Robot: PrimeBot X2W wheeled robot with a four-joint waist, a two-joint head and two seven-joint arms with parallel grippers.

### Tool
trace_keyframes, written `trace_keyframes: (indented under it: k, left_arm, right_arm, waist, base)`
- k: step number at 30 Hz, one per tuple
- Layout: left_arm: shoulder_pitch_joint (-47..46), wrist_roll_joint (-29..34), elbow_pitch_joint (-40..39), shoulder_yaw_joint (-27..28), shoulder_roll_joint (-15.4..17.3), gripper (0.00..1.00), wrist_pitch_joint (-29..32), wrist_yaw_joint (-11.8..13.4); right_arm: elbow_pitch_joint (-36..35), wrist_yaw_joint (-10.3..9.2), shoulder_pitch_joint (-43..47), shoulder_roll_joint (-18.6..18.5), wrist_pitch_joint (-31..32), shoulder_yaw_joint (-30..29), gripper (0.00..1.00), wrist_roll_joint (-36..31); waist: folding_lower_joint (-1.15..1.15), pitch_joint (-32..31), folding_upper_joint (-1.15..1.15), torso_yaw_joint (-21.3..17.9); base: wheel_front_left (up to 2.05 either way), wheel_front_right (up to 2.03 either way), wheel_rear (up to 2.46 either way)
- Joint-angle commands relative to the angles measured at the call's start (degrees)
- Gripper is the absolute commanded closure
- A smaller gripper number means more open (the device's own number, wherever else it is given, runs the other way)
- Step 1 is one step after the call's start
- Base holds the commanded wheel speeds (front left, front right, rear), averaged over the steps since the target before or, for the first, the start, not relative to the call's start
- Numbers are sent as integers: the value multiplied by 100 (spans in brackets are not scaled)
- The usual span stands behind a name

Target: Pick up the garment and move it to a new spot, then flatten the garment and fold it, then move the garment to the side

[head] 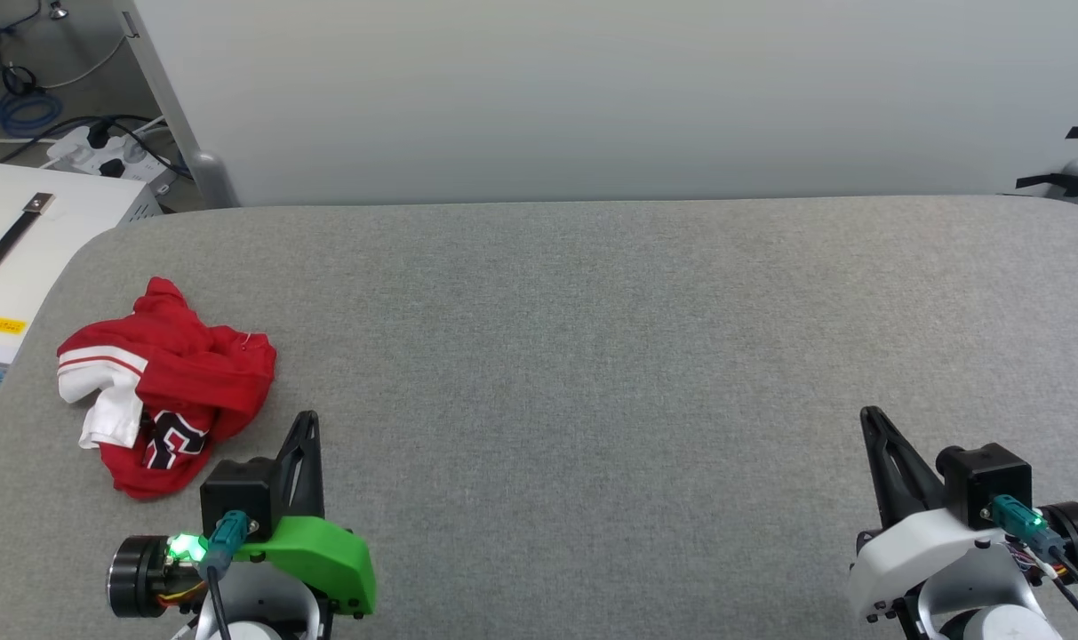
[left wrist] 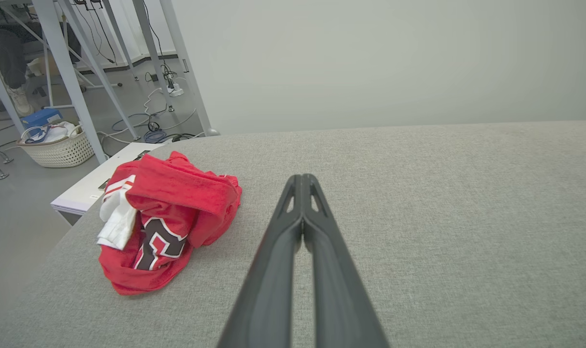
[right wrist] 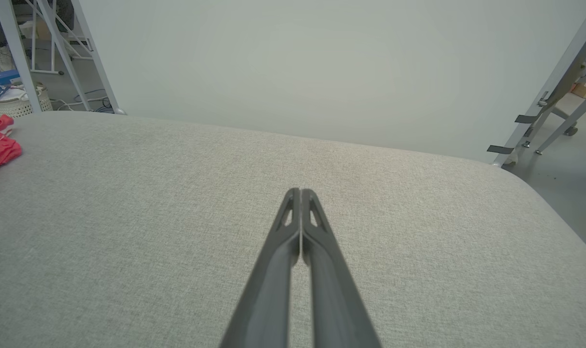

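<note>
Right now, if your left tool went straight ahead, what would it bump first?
Nothing soon: the left tool points past the shirt, which lies to its left. Ahead is grey table, then probably the pale wall.

Nothing reads clearly. The print on the garment [left wrist: 177,203], left of the left gripper [left wrist: 302,178] and its closed jaws, may be a numeral. The yellow label [head: 2,324] on the white box [head: 32,258] is illegible.
</note>
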Motion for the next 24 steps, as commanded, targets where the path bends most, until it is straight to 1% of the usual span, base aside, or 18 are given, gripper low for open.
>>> trace_keyframes:
  k: [1,20,21,24]
  left_arm:
    - [-94,57,-13,-1,-26,100,-5,23]
    - [-94,57,-13,-1,-26,100,-5,23]
    - [0,-1,0,1,0,0,-3,1]
    - [9,-1,2,-1,2,0,0,0]
  right_arm:
    - [14,-5,-94,-5,17,3,100,-55]
    - [14,-5,-94,-5,17,3,100,-55]
    - [0,0,0,0,-3,-1,0,1]
    - [0,0,3,2,0,-3,0,9]
  waist:
    - [0,0,0,0]
    - [0,0,0,0]
    - [0,0,0,0]
    - [0,1,0,0]
  base:
    - [0,0,0]
    - [0,0,0]
    - [0,0,0]
    - [0,0,0]
